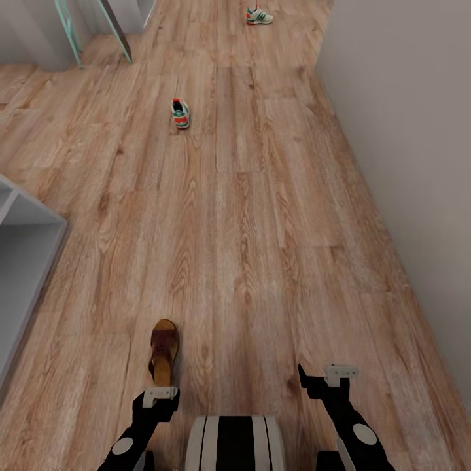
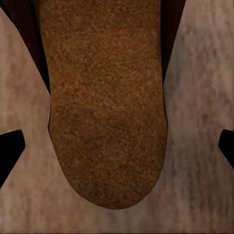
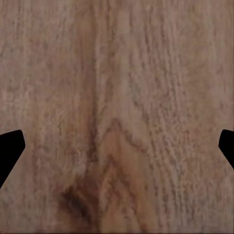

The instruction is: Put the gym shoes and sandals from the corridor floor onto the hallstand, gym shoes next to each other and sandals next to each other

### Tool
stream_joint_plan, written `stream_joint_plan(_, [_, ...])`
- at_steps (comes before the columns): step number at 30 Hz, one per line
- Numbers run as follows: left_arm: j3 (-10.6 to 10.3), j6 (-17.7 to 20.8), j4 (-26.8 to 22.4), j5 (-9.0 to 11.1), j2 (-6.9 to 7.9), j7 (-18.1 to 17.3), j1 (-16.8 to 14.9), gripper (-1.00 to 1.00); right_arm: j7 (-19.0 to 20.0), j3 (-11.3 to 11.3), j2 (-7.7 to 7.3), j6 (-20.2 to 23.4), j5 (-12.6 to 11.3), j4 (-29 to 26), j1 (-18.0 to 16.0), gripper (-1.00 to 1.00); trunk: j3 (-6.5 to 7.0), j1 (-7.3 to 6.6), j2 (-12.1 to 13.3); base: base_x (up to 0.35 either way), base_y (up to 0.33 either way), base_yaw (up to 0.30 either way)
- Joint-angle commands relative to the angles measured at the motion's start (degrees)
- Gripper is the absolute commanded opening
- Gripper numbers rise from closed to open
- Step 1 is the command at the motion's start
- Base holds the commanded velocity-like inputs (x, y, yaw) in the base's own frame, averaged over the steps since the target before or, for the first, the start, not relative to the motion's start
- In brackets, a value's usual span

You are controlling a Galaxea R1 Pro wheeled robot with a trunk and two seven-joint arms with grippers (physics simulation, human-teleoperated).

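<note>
One dark brown sandal (image 1: 163, 350) lies on the wood-plank corridor floor (image 1: 261, 248), straight ahead of my left arm. My left gripper (image 1: 161, 394) hangs open just above its heel end. In the left wrist view the sandal's footbed (image 2: 107, 107) sits between the two spread fingertips (image 2: 9, 151), apart from both. My right gripper (image 1: 330, 379) is open over bare floor (image 3: 117, 97). One gym shoe (image 1: 180, 113), white with green and red-orange, sits further down the corridor. The other gym shoe (image 1: 259, 15) lies at the far end.
A pale grey-white piece of furniture with open compartments (image 1: 26, 242) juts in at the left; I cannot tell whether it is the hallstand. A plain wall (image 1: 418, 163) runs along the right. A teal frame (image 1: 69, 29) stands at the far left.
</note>
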Motion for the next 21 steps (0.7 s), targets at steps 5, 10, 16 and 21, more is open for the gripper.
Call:
stream_joint_plan(5, [0.01, -0.17, 0.03, -0.02, 0.00, 0.00, -0.01, 1.00, -0.03, 0.01, -0.01, 0.27, -0.04, -0.08, 0.00, 1.00, -1.55, 0.12, -0.08, 0.000, 0.000, 0.000])
stream_joint_plan(10, [0.01, -0.17, 0.02, -0.02, 0.02, 0.00, 0.03, 1.00, -0.03, 0.01, -0.02, 0.26, -0.04, -0.08, 0.00, 1.00, -2.65, 0.19, -0.12, 0.000, 0.000, 0.000])
stream_joint_plan(16, [0.01, -0.17, 0.02, -0.02, 0.01, 0.00, 0.01, 1.00, -0.03, 0.01, 0.00, 0.27, -0.04, -0.08, 0.00, 1.00, -2.97, 0.19, -0.12, 0.000, 0.000, 0.000])
stream_joint_plan(21, [0.01, -0.17, 0.03, -0.02, 0.01, 0.00, 0.01, 1.00, -0.03, 0.01, 0.00, 0.27, -0.04, -0.08, 0.00, 1.00, -3.76, 0.27, -0.16, 0.000, 0.000, 0.000])
